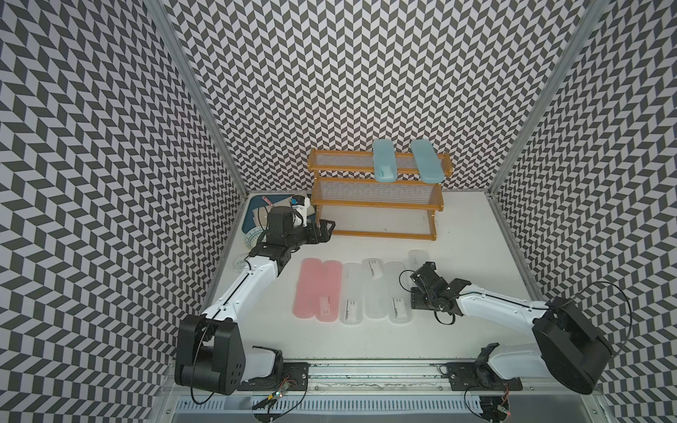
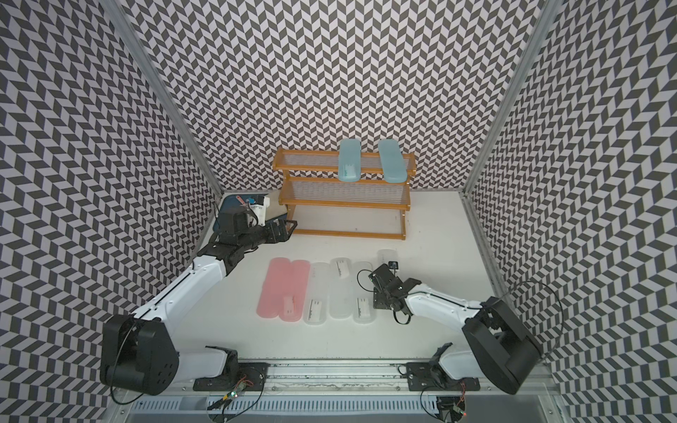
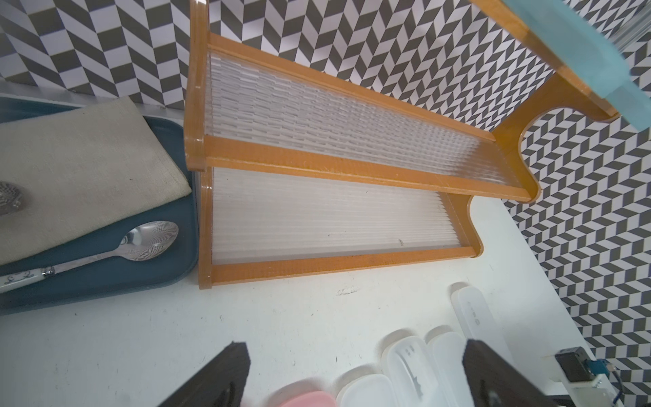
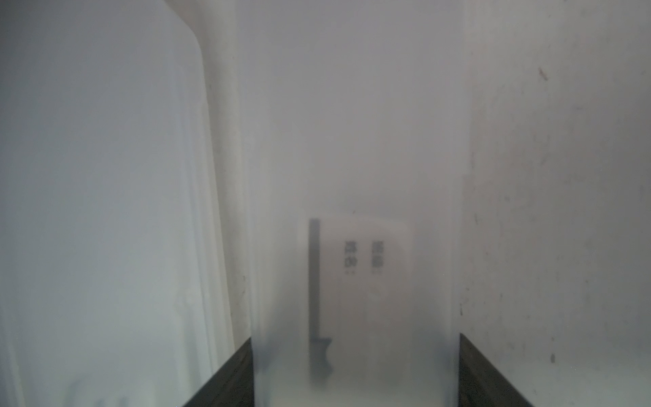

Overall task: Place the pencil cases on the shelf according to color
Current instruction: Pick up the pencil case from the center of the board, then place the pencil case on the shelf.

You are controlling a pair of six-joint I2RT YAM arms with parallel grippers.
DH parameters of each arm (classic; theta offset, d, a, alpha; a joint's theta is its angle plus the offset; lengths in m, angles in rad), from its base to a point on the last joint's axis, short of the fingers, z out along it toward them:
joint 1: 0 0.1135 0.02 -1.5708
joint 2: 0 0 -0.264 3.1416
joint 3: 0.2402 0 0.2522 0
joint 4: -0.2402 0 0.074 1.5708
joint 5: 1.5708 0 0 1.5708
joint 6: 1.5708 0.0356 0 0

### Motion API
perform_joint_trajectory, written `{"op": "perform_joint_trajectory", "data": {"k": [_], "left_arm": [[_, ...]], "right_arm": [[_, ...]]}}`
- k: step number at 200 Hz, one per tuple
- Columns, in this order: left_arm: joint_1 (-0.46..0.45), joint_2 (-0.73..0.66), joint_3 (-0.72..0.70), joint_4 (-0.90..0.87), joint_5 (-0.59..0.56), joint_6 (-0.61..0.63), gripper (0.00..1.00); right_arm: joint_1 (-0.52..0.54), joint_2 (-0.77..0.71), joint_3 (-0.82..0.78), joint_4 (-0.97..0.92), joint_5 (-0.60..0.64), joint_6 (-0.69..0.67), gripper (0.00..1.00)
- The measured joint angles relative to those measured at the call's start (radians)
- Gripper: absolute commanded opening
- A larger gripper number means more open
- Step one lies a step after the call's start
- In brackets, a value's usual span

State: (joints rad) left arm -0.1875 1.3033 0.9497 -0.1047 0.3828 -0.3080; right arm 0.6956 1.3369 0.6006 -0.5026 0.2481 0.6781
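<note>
Two light blue pencil cases (image 1: 384, 161) (image 1: 426, 161) lie across the top tier of the shelf (image 1: 377, 207), whose two lower tiers are bare. On the table, two pink cases (image 1: 309, 289) (image 1: 329, 293) and three frosted white ones (image 1: 351, 293) (image 1: 374, 289) (image 1: 397, 293) lie side by side. A further white case (image 1: 417, 256) lies alone to the right. My right gripper (image 1: 420, 271) points down over it. In the right wrist view the right gripper (image 4: 355, 352) has both fingers (image 4: 243, 373) pressed on this case's (image 4: 352, 158) long sides. My left gripper (image 1: 328, 229) (image 3: 355, 349) hovers open by the shelf's lower left corner, holding nothing.
A dark blue tray (image 3: 105, 282) with a folded cloth (image 3: 88, 169) and a spoon (image 3: 151, 239) sits left of the shelf (image 3: 352, 165). Round dishes lie at the table's left edge. Patterned walls close in on three sides.
</note>
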Motion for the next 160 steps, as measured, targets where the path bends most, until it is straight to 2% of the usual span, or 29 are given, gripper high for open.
{"op": "perform_joint_trajectory", "data": {"k": [43, 81, 110, 160], "left_arm": [[-0.093, -0.107, 0.018, 0.046, -0.016, 0.004, 1.00], [-0.145, -0.087, 0.054, 0.142, -0.017, 0.043, 1.00], [-0.103, -0.004, 0.068, 0.146, 0.018, 0.032, 1.00], [-0.068, 0.021, 0.066, 0.125, 0.014, 0.023, 1.00]], "right_arm": [[0.016, -0.174, 0.063, -0.119, 0.035, 0.007, 0.62], [0.016, -0.257, 0.187, -0.113, 0.037, -0.031, 0.63], [0.014, -0.195, 0.309, -0.095, 0.042, -0.082, 0.64], [-0.021, 0.072, 0.545, -0.050, 0.057, -0.162, 0.63]]}}
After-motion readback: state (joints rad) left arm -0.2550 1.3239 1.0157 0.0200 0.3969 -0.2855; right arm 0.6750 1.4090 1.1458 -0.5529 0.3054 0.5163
